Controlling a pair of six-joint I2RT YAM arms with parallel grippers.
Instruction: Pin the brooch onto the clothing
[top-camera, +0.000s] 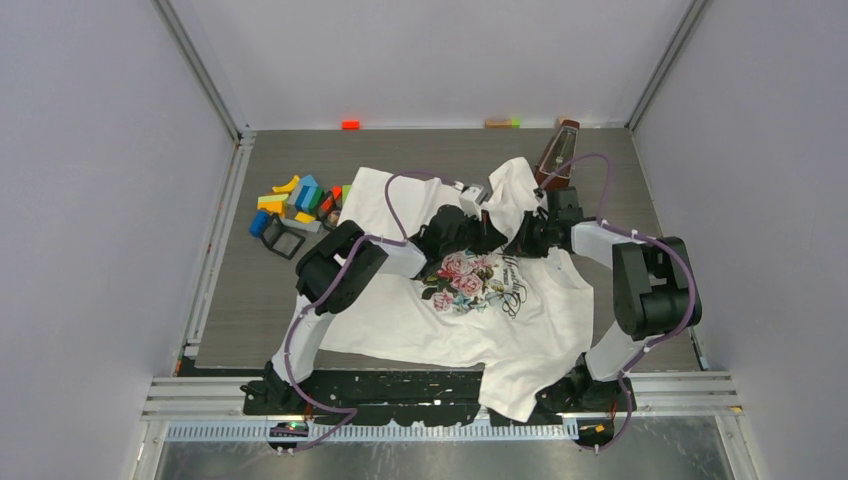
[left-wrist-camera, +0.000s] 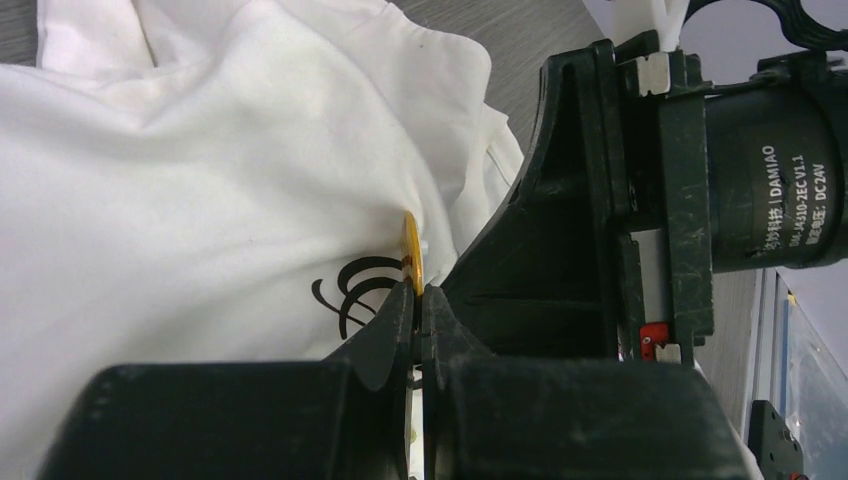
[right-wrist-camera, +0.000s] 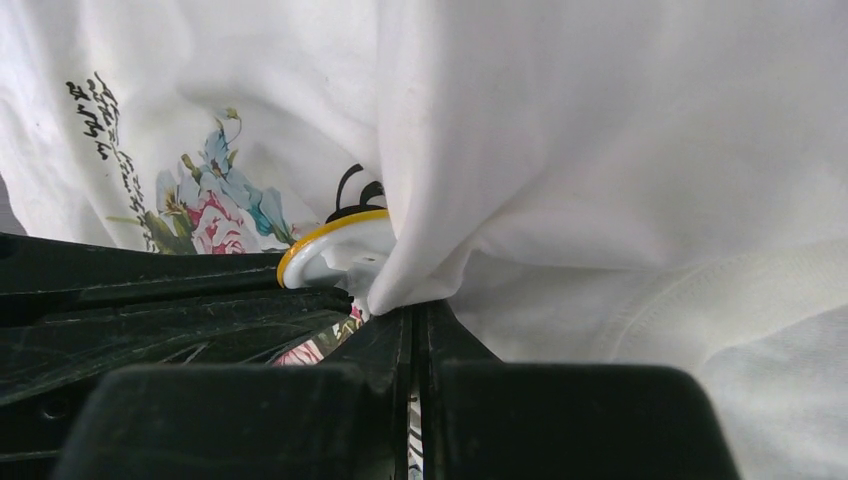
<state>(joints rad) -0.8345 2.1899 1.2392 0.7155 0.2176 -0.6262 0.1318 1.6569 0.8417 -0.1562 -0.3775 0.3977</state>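
The white T-shirt (top-camera: 450, 310) with pink roses and dark lettering lies spread on the table. My left gripper (left-wrist-camera: 420, 292) is shut on the brooch (left-wrist-camera: 411, 250), a thin round disc with a yellow rim, held edge-on against the shirt fabric (left-wrist-camera: 200, 200). In the right wrist view the brooch (right-wrist-camera: 335, 245) shows its white back and yellow rim. My right gripper (right-wrist-camera: 412, 308) is shut on a pinched fold of the shirt (right-wrist-camera: 420, 285) right beside the brooch. In the top view both grippers meet over the shirt's upper chest, left (top-camera: 492, 238) and right (top-camera: 522, 240).
Several coloured blocks (top-camera: 295, 200) and a dark square frame (top-camera: 280, 240) lie left of the shirt. A brown metronome (top-camera: 558, 152) stands at the back right. Small coloured blocks (top-camera: 350, 124) sit at the back wall. A shirt sleeve hangs over the table's near edge.
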